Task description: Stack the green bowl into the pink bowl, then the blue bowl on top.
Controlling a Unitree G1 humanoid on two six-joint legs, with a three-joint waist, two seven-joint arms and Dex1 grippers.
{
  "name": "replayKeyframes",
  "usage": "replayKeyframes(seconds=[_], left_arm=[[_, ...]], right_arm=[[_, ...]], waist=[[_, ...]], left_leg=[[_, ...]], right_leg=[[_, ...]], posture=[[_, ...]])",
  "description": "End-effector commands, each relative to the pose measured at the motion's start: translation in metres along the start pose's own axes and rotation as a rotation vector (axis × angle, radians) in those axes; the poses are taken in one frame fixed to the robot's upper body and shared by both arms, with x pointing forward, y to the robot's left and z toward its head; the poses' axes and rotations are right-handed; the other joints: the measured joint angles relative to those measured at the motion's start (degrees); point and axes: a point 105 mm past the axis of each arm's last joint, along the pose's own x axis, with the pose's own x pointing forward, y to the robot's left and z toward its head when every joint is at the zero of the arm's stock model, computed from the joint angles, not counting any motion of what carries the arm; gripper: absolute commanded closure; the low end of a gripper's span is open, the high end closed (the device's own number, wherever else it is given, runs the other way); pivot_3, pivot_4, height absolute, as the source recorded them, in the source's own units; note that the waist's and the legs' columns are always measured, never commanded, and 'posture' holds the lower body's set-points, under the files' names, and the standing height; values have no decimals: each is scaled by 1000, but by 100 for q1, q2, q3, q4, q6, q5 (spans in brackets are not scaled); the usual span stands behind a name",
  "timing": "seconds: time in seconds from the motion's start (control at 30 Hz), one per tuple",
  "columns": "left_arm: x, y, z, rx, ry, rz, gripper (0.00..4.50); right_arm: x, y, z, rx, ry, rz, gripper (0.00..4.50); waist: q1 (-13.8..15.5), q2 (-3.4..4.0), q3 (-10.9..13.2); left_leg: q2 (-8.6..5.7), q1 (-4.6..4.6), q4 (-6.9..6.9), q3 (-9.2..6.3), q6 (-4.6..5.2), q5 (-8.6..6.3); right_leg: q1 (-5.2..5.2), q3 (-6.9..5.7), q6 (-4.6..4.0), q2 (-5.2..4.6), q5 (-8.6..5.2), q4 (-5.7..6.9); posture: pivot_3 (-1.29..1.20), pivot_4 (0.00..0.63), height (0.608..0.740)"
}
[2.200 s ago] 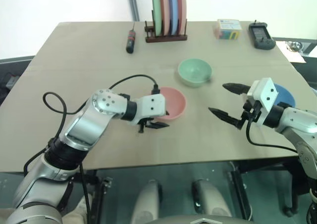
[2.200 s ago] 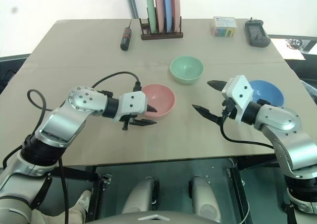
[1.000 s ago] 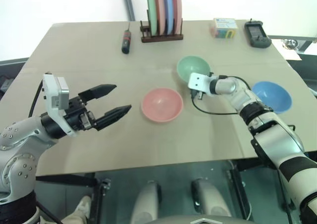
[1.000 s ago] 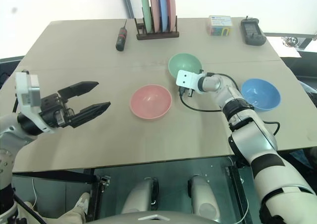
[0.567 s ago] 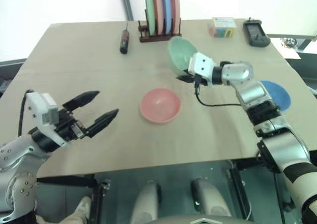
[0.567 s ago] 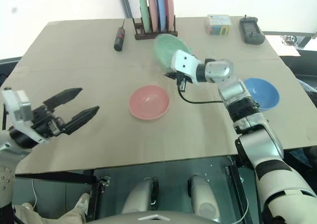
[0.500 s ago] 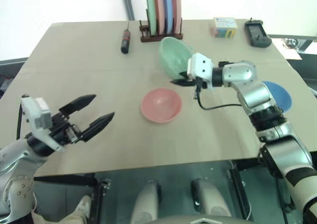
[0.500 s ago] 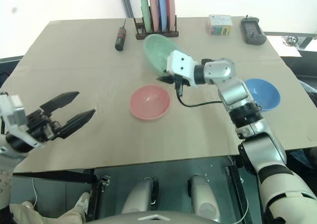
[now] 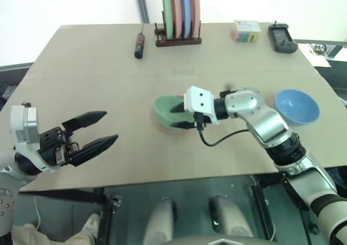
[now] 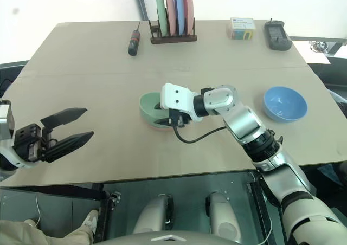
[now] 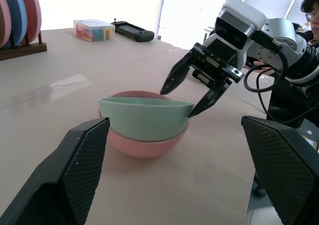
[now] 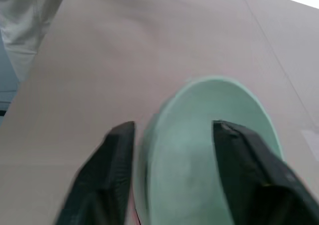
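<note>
At table centre: green bowl (image 9: 167,108) sits nested in pink bowl (image 11: 142,144), slightly askew.
Right pincer (image 11: 192,91): jaws spread, straddling the green bowl's right rim, gripping nothing.
Left pincer (image 9: 93,131): wide open, empty, at the near left, well apart from the bowls.
Blue bowl (image 9: 296,105): alone at the right of the table (image 9: 97,66).
Done: first stacking, apparently.
Left: blue bowl on top.

most of the pink bowl (image 11: 142,146) lies hidden beneath the green bowl (image 11: 144,118); a person (image 11: 310,6) at the picture's edge is cut off.
</note>
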Motion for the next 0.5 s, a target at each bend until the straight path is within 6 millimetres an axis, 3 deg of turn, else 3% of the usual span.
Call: replayKeyframes(seconds=[0.03,0.13,0.3,0.43,0.5], left_arm=[[10,-12,13,61,3,-110,0],[31,-24,21,90,11,-259,0],[67,-31,35,121,-27,-440,0],[84,-31,42,124,-50,-528,0],[91,-31,43,126,-53,-564,0]], right_arm=[[-36,-20,10,13,-39,-176,249],[-85,-31,-8,112,32,-354,249],[-160,-31,-57,244,269,-691,249],[-209,-26,-92,355,499,-954,249],[-222,-19,-103,436,556,-1024,249]], waist=[[58,0,1],[144,-1,0],[232,-6,-4],[76,2,0],[51,1,-1]], left_leg=[[-1,-3,0,1,0,0],[-5,-6,1,-1,0,0],[-8,-4,4,3,0,0],[-3,0,1,14,1,0],[-1,2,0,16,1,0]], right_leg=[[-1,0,0,-1,0,-3],[1,-1,0,-5,0,-9],[7,1,0,-6,-2,-17],[-1,16,4,5,0,-4],[-2,19,5,8,1,-4]], posture=[[0,150,740],[0,150,740],[0,150,740],[0,150,740],[0,150,740]])
